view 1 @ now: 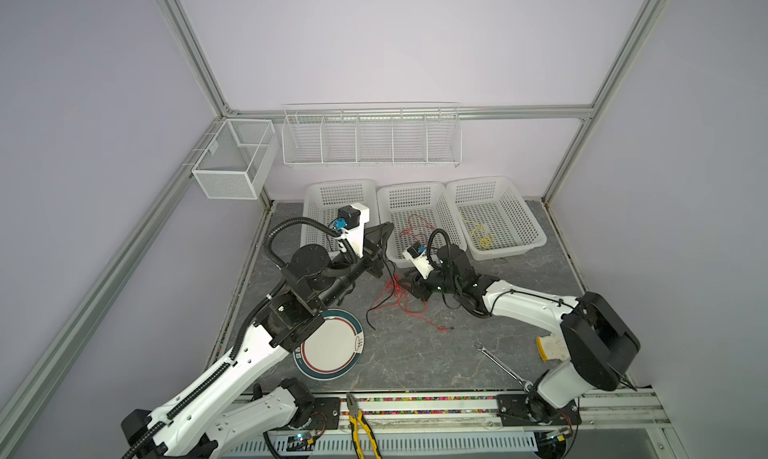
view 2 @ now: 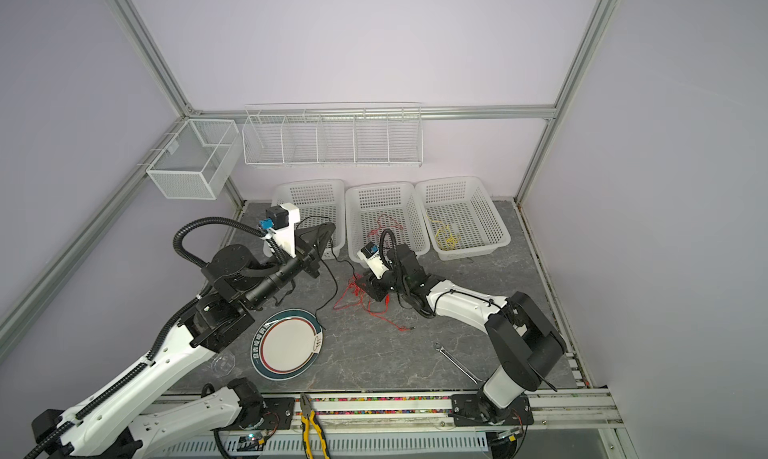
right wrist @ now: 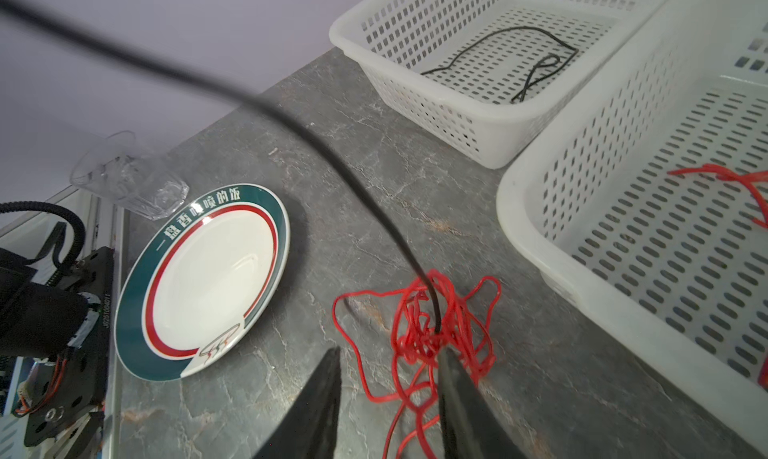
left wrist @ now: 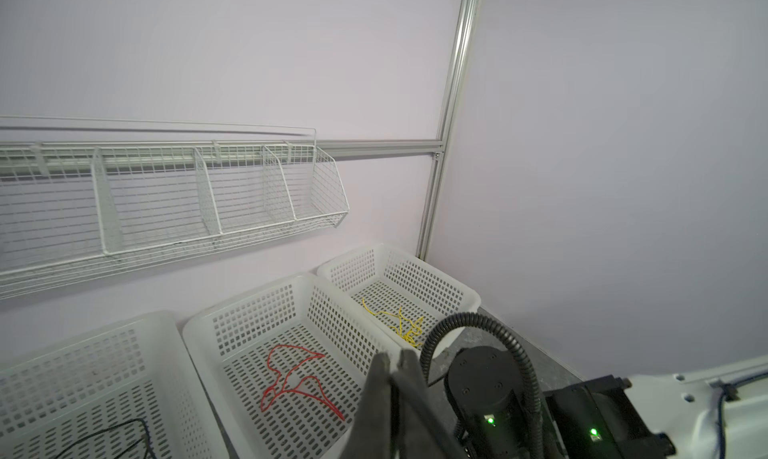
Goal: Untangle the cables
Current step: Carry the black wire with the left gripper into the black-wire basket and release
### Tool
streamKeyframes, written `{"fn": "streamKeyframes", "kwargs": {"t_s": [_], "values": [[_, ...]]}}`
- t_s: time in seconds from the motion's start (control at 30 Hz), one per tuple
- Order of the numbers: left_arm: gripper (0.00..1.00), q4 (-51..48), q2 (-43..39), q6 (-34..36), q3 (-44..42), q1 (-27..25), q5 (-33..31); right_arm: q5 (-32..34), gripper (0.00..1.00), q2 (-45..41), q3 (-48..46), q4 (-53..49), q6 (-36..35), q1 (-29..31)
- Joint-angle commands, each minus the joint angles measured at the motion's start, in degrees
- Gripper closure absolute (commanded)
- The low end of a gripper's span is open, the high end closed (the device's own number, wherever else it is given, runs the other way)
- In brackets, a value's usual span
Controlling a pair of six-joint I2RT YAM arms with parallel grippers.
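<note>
**Black cable pinched by the left pincer, right pincer open at the red knot**

From my station I see the left gripper (view 1: 389, 229) raised above the table (view 1: 415, 361), in front of the left-hand basket (view 1: 340, 182). In the left wrist view its jaws are pressed together, and they pinch the black cable (right wrist: 361, 195). That cable slopes down through the air from the pincer and plunges into the red tangle (right wrist: 440, 319). In both top views its free end hangs down from the pincer through the air.

My right gripper (right wrist: 390, 355) sits low at the tangle with its jaws apart. One finger (right wrist: 457, 386) touches the edge of the knot, and loose red loops lie in the gap between the two fingers. Nothing is clamped there that I can make out.

The tangle itself rests on the table just in front of the middle basket (view 1: 409, 186), between the two arms, with a long red strand trailing toward the front.

Three cables lie apart from the knot. The loose red cable (left wrist: 291, 378) is in the middle basket, the yellow cable (left wrist: 405, 328) is bunched in the right-hand basket (view 1: 540, 238), and the other black cable (right wrist: 519, 49) loops inside the left-hand basket.

A clear glass (right wrist: 129, 174) lies just beside the plate. The wrench (view 1: 500, 363) and the pliers (view 1: 360, 421) are near the front edge, well apart from the cables.
</note>
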Motion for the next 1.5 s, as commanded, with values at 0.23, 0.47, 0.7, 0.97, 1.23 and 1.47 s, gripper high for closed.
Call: {"fn": "streamKeyframes", "kwargs": {"t_s": [0.23,0.47,0.7,0.97,1.23,1.47], "values": [[1.00,0.61,-3.00,7.80,2.16,-0.06,-13.66,3.43,0.59,-0.03,-1.47,-2.68,-0.87,-0.37],[1.00,0.62,1.87,9.74,7.40,5.32,-17.90,2.70,0.58,-0.31,-1.51,-2.60,-0.30,-0.35],[1.00,-0.91,11.11,3.88,12.97,17.22,-10.75,1.87,0.57,-1.84,-1.46,-2.89,0.18,-0.16],[1.00,-0.91,21.49,-2.15,18.42,26.83,-5.38,1.12,0.56,-2.88,-3.45,-3.01,0.66,0.45],[1.00,-5.10,32.32,-8.86,24.99,31.26,-5.21,0.06,0.56,-2.69,-3.13,-3.18,0.89,0.65],[1.00,-14.50,42.09,-14.32,31.86,32.26,-13.44,0.25,0.56,-3.79,-3.54,-3.34,0.80,0.82]]}}
